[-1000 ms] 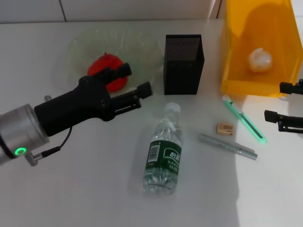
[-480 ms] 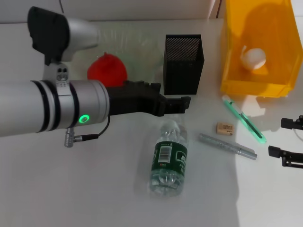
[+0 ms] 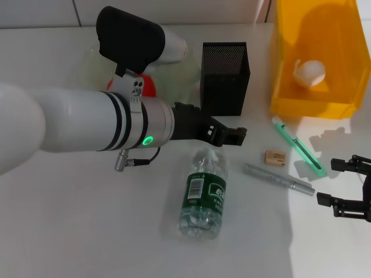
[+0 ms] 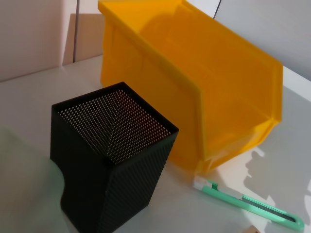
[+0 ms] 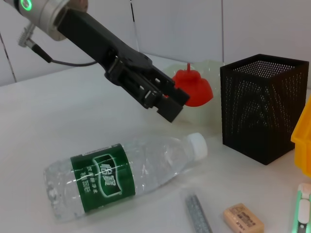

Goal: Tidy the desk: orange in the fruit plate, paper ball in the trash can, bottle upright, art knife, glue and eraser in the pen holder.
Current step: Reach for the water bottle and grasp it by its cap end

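The clear bottle (image 3: pixel 203 194) with a green label lies on its side, also seen in the right wrist view (image 5: pixel 121 174). My left gripper (image 3: pixel 227 134) hovers open just above its cap, holding nothing; the right wrist view shows this gripper (image 5: pixel 172 104) too. The red orange (image 3: pixel 148 86) sits in the glass fruit plate (image 3: pixel 93 63), mostly hidden by my arm. The paper ball (image 3: pixel 308 70) lies in the yellow trash can (image 3: pixel 316 98). The green art knife (image 3: pixel 298 146), eraser (image 3: pixel 276 157) and silver glue (image 3: pixel 278 178) lie right of the black pen holder (image 3: pixel 225 78). My right gripper (image 3: pixel 342 184) is open, right of the glue.
The left wrist view shows the pen holder (image 4: pixel 112 160) close to the yellow trash can (image 4: pixel 194 82), with the art knife (image 4: pixel 248 204) in front of it. A wall runs behind the desk. Open desk surface lies left of and in front of the bottle.
My left arm swung from the fruit plate rightward to above the bottle's cap. The right gripper moved nearer the desk's front edge. The bottle shifted slightly.
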Robot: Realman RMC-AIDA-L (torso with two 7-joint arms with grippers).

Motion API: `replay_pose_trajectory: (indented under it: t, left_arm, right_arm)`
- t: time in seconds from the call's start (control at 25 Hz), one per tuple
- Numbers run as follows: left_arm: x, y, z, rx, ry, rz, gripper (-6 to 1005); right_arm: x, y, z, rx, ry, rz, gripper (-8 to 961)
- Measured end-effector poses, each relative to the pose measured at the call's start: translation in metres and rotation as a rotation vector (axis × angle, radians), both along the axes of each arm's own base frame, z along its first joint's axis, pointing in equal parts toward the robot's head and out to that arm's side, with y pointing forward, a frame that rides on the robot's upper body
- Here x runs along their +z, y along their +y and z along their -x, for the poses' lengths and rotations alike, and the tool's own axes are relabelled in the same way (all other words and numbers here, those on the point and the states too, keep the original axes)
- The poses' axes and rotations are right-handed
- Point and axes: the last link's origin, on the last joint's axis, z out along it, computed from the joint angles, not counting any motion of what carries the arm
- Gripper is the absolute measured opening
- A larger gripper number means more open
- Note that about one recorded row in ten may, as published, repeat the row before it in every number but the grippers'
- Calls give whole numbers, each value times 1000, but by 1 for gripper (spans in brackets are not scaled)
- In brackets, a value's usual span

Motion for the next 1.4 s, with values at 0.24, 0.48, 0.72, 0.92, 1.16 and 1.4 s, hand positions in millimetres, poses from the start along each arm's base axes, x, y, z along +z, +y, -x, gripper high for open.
replay_pose_trajectory:
  t: [0.24, 0.48, 0.72, 0.92, 1.16, 1.4]
  left_arm:
    - [-6, 7, 10, 21, 21, -6, 860]
    - [-10, 11, 14, 25, 38, -8, 855]
    - [-16, 16, 22, 40, 61, -3, 848]
    - [-19, 19, 25, 52, 71, 9, 841]
    - [-21, 21, 25, 65, 65, 13, 834]
    - [-25, 24, 28, 80, 71, 25, 826]
  right_arm:
    - [1, 0, 0, 2, 0, -1, 833]
    - [0, 0, 1, 3, 4, -1, 832]
    - [-1, 0, 3, 11, 4, -4, 832]
    - [0, 2, 4, 18, 4, -13, 832]
    - [0, 2, 5, 21, 5, -15, 833]
    - [0, 4, 6, 25, 5, -17, 833]
